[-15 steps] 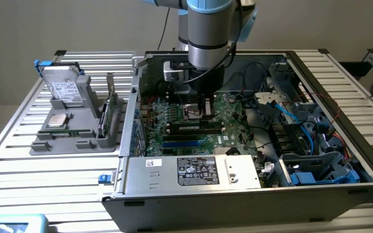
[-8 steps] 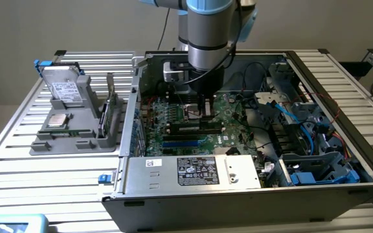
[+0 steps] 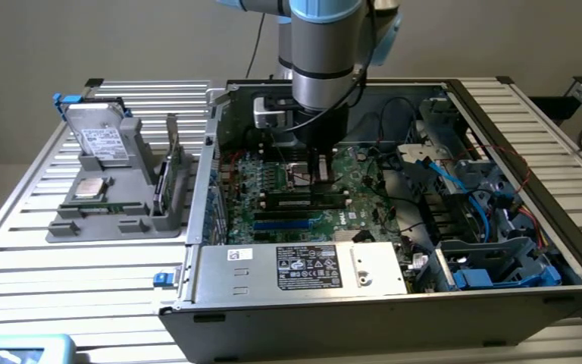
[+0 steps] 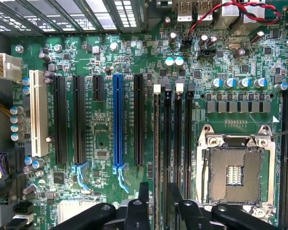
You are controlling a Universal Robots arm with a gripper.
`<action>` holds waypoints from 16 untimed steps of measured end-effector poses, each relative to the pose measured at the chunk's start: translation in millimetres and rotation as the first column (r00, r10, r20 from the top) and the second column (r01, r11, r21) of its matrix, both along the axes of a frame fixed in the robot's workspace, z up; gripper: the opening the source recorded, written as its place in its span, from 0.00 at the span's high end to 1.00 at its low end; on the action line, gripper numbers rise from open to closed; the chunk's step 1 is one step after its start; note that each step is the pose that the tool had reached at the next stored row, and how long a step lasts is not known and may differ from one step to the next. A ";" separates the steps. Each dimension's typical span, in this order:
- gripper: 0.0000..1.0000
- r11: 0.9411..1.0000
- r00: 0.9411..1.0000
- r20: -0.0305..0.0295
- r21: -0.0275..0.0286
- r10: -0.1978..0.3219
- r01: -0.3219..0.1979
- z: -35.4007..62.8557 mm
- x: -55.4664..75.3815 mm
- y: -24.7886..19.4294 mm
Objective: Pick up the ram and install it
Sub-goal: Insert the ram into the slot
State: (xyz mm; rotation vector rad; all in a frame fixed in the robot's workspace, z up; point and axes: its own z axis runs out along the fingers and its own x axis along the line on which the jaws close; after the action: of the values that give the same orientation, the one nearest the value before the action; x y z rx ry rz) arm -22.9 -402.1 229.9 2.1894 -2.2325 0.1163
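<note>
Claw (image 4: 158, 191) hangs released, fingers (image 4: 143, 194) apart and straddling the ram (image 4: 157, 143), which stands edge-up in a motherboard (image 4: 101, 139) slot inside the open case (image 3: 372, 326) mid-frame in the exterior view, so installation looks essentially done.

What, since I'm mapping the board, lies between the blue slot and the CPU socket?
In the wrist view, one black expansion slot, then four narrow memory slots.

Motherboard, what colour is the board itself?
The motherboard is green; the wrist view shows it best.
</note>
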 end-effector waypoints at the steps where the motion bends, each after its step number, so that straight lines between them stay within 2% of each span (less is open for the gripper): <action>1: 0.68 1.000 1.000 0.000 0.000 0.000 0.000 3.2 -0.1 0.0; 4: 0.68 1.000 1.000 0.000 0.000 0.000 0.000 16.4 0.8 0.0; 6: 0.68 1.000 1.000 -0.004 0.000 -0.001 0.001 22.5 1.9 0.0; 9: 0.68 1.000 1.000 -0.019 0.000 -0.001 0.001 27.1 5.4 0.0; 13: 0.68 1.000 0.999 -0.034 0.000 0.000 0.000 28.3 13.7 0.0; 14: 0.68 1.000 0.999 -0.039 0.000 0.000 0.000 28.4 15.3 0.0; 15: 0.68 1.000 0.999 -0.049 0.000 -0.001 0.000 28.5 15.9 0.0; 16: 0.68 1.000 0.999 -0.050 0.000 -0.001 0.001 28.5 15.9 0.0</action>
State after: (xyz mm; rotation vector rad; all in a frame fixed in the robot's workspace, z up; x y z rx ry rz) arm -7.0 -402.1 258.4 2.1665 -2.2069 0.0615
